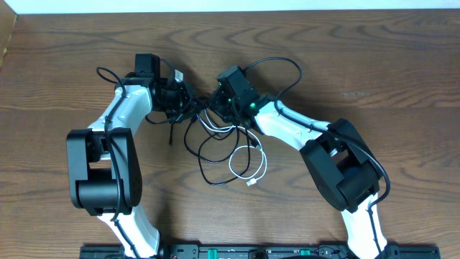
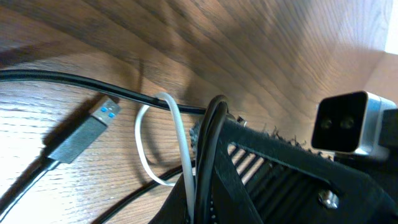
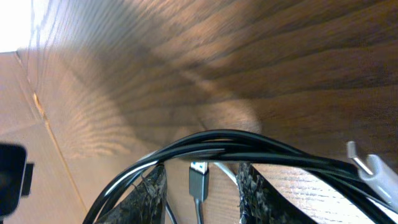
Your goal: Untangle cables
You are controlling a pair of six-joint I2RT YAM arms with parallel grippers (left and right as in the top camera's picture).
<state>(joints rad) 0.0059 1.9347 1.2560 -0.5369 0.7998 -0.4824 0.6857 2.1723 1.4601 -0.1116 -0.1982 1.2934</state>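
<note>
A tangle of thin black cables [image 1: 207, 147] and one white cable [image 1: 248, 164] lies mid-table between my two arms. My left gripper [image 1: 182, 101] is at the tangle's left edge. In the left wrist view it [image 2: 199, 193] is shut on the white cable [image 2: 180, 134] and black cable strands [image 2: 211, 124]. A black USB plug [image 2: 87, 130] lies to its left. My right gripper [image 1: 215, 106] is at the tangle's top. In the right wrist view it [image 3: 205, 183] is open. A bundle of black cables [image 3: 249, 146] runs across its fingertips, and a USB plug [image 3: 198, 177] lies between the fingers.
The wooden table [image 1: 374, 65] extends on all sides. Thicker black arm wires [image 1: 108, 73] [image 1: 277, 63] arch beside the left arm and over the right arm. The right arm's camera housing [image 2: 348, 121] shows close by in the left wrist view.
</note>
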